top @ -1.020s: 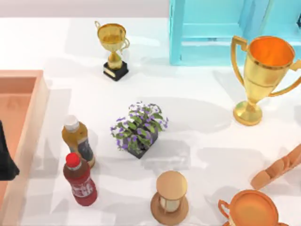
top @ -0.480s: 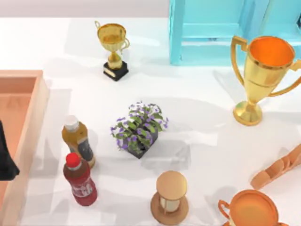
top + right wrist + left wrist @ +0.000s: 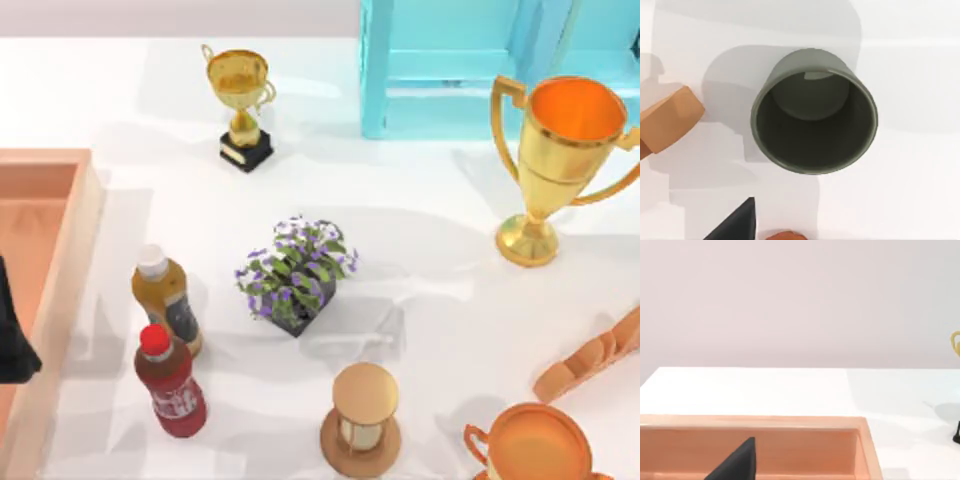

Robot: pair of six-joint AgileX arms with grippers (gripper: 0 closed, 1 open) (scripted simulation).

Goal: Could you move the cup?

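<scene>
A grey-green cup (image 3: 814, 111) stands upright and empty on the white table, seen from straight above in the right wrist view. A dark part of my right gripper (image 3: 735, 222) shows at the picture's edge, above the table and beside the cup, not touching it. An orange block (image 3: 667, 125) lies close to the cup. My left arm (image 3: 12, 330) is parked at the table's left edge over the wooden tray (image 3: 70, 250), and a dark part of my left gripper (image 3: 737, 462) hangs over the tray's inside (image 3: 805, 450).
On the table stand a small gold trophy (image 3: 240, 95), a large gold trophy (image 3: 560, 160), a purple flowering plant (image 3: 293, 275), a yellow bottle (image 3: 167, 300), a red bottle (image 3: 170, 382), an hourglass (image 3: 362, 420), an orange handled vessel (image 3: 530, 445), an orange rack (image 3: 590, 360) and a turquoise cabinet (image 3: 450, 70).
Shadows on the table's right half have shifted slightly. No object in the top view has moved.
</scene>
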